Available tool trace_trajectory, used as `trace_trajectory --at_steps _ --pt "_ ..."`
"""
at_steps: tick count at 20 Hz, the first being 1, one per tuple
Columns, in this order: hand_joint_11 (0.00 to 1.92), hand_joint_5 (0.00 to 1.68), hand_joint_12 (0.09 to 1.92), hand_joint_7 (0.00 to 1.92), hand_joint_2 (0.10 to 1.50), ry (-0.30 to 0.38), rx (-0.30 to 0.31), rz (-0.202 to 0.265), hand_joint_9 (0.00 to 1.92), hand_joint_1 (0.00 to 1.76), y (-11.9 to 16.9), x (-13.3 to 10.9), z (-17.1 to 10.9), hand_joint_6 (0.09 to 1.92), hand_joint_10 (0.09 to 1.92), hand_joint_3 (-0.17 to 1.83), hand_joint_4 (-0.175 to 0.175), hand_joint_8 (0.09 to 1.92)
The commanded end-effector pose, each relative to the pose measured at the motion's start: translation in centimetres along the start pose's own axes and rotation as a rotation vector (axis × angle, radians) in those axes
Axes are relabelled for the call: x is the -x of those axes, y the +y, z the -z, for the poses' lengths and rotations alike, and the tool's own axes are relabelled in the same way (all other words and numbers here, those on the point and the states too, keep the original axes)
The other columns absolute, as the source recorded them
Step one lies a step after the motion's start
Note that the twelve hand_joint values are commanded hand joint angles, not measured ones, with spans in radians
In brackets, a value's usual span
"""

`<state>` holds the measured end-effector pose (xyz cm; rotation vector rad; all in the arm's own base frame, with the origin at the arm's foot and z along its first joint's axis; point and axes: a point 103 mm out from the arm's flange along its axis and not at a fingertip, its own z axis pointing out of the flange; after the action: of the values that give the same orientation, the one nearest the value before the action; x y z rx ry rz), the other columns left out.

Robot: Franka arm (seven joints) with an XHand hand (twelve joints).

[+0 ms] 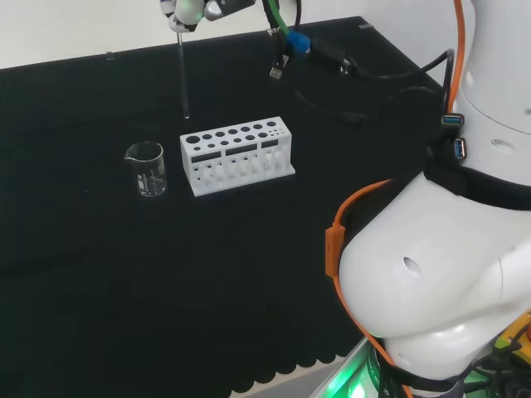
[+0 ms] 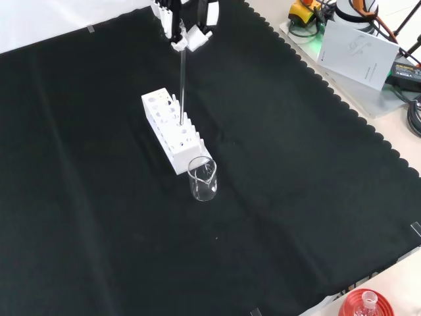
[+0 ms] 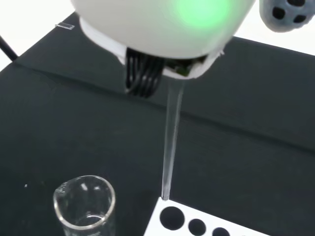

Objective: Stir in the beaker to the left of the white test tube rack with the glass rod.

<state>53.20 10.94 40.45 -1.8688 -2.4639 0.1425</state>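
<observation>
Hand [image 1: 184,12] pinches the glass rod [image 1: 183,75] at its top so it hangs vertical, tip above the rack [image 1: 236,154], clear to carry over to the beaker [image 1: 147,169].

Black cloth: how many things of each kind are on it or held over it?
Beaker: 1
White test tube rack: 1
Glass rod, held above the cloth by the hand: 1
Total: 3
</observation>
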Motion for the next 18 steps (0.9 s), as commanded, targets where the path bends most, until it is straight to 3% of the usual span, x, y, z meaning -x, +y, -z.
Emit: trace_trajectory --at_steps 1,11,18 --pt "1.69 1.28 0.4 1.55 0.46 -0.001 -0.019 0.109 1.81 1.34 1.2 -7.8 -0.5 0.64 0.09 0.93 -0.175 0.46" --pt "1.69 1.29 0.39 1.55 0.46 -0.009 -0.036 0.156 1.81 1.34 2.1 -11.8 -1.2 0.64 0.09 0.93 -0.175 0.45" --pt "1.69 1.29 0.39 1.55 0.46 -0.002 -0.043 0.172 1.81 1.34 2.5 -12.4 -1.6 0.63 0.09 0.94 -0.175 0.44"
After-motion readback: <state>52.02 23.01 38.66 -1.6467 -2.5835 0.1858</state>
